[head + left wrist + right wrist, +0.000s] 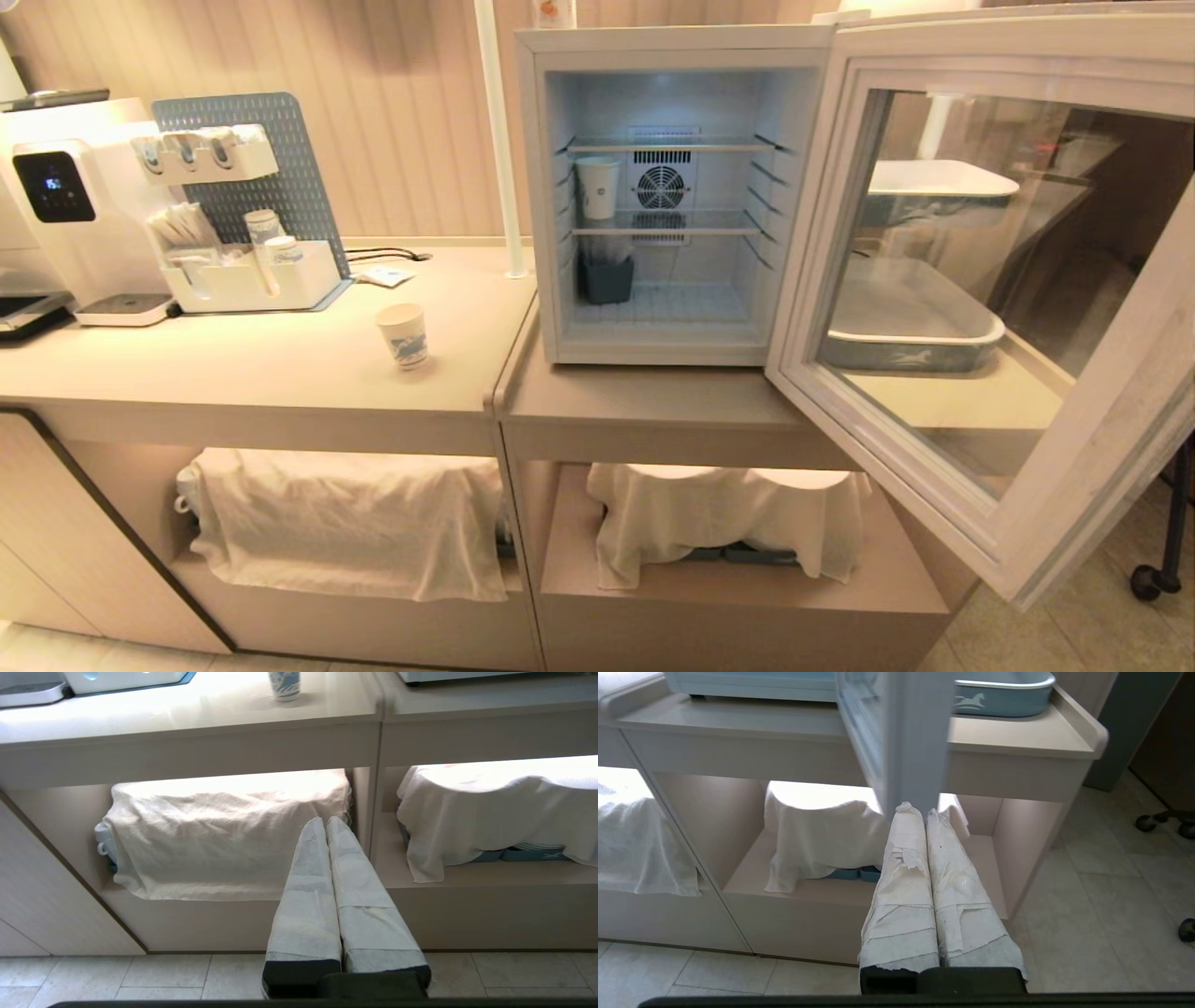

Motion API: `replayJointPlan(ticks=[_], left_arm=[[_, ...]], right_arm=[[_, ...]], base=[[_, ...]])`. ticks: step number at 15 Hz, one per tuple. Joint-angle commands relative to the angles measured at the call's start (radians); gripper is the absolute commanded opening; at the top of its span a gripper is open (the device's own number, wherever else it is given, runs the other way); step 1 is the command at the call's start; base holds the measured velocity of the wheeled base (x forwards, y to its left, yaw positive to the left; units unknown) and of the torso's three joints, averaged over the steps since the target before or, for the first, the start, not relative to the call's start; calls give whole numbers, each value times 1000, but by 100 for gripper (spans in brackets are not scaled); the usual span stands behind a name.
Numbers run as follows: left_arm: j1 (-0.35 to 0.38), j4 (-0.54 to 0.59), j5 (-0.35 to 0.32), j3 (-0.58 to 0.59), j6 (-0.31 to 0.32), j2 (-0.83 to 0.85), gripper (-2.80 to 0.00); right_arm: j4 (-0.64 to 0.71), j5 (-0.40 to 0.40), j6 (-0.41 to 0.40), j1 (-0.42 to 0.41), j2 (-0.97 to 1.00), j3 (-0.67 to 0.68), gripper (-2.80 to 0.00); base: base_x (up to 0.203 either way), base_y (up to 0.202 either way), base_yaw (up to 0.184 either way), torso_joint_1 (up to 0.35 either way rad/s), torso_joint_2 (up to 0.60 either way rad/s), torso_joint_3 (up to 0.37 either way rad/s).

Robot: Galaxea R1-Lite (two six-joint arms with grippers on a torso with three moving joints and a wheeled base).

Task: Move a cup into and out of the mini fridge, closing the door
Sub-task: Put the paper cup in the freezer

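The cup [402, 335], white paper with a blue horse print, stands upright on the counter left of the mini fridge [667, 196]; its base also shows in the left wrist view as the cup [284, 685]. The fridge is lit inside, and its door [990, 280] hangs wide open to the right. On the fridge's middle shelf stands another white cup [597, 187]. Neither arm shows in the head view. My left gripper [326, 820] is shut and empty, low before the cabinet's open shelf. My right gripper [916, 810] is shut and empty, just below the door's edge [915, 737].
A white water dispenser [65, 205] and a pegboard organiser [243, 215] stand at the counter's left. A dark holder [605, 277] sits on the fridge floor. Blue-grey trays [910, 322] lie behind the open door. White cloths [345, 523] cover the lower shelves. A wheeled chair base [1153, 579] stands at the right.
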State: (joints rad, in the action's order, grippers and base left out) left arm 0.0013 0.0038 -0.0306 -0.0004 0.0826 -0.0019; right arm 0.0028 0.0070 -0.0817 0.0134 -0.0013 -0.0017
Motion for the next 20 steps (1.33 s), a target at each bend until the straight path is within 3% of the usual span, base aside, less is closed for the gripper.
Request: replayJointPlan(ticks=[1, 20], left_arm=[[0, -1, 0, 0, 0, 2, -280], [0, -1, 0, 0, 0, 2, -280]], right_arm=[[0, 0, 0, -1, 0, 0, -280], [0, 1, -1, 0, 1, 0, -280]], base=[[0, 194, 4, 2, 1, 2], [0, 193, -1, 3, 3, 1]])
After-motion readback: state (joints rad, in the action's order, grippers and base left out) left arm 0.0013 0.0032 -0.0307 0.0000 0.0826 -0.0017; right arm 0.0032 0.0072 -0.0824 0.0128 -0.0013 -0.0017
